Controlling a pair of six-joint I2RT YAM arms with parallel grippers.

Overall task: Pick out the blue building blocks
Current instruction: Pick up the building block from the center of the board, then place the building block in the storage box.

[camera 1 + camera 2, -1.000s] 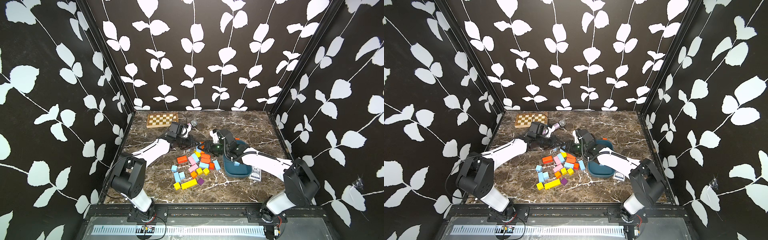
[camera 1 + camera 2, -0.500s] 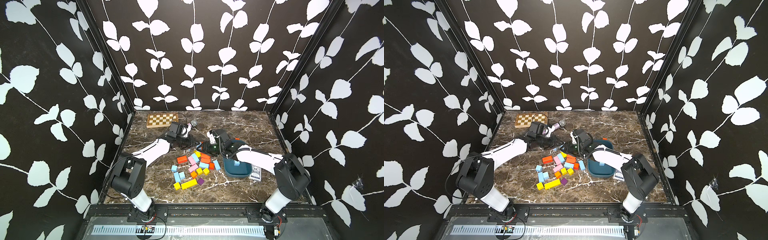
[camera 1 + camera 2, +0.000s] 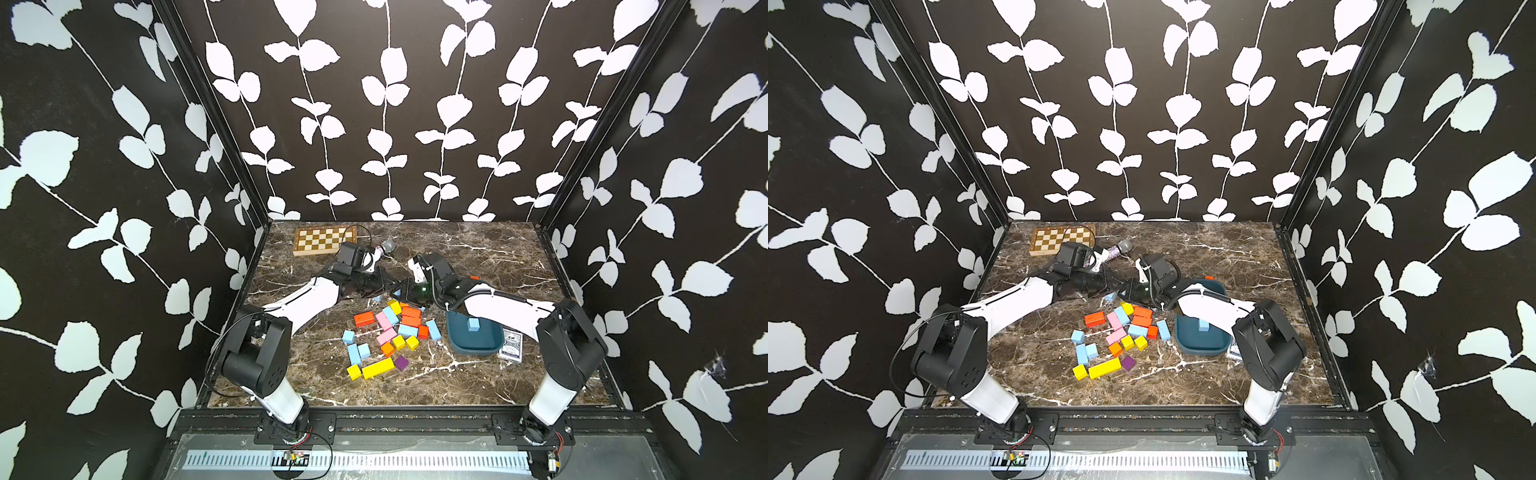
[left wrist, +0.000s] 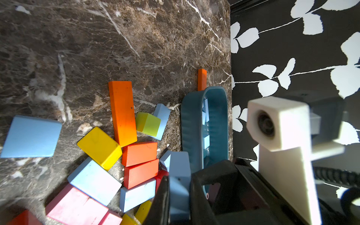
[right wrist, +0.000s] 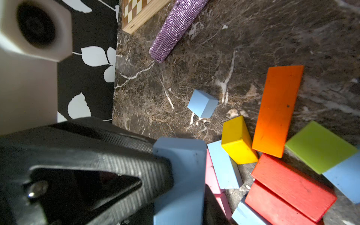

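Since a second ago the right arm, already folded inward, has been moved only a little, and the right hand [image 3: 402,289] is still held tip to tip with the left hand [image 3: 387,286] behind the heap of blocks [image 3: 384,320]; the left arm is seen where it was.

A blue bar [image 4: 178,171] is pinched by the left hand, whose fingers are pressed together on it. The long axis of the bar is laid along these fingers, so its free end is pointed straight at the right hand. In the right wrist view the blue bar [image 5: 181,175] is found directly before the camera with a black finger [image 5: 116,155] against its side, but it cannot be told whether the right hand is already clamped on it or only placed around it.

The coming move is judged to be a passing over: the tray, where blue blocks [image 3: 473,324] are already laid, is on the side of the right arm and well apart from the left hand. The free end should be gripped before the left fingers are let go. One loose blue cube [image 5: 202,103] is left on the bench [image 3: 478,257] just beside both hands.
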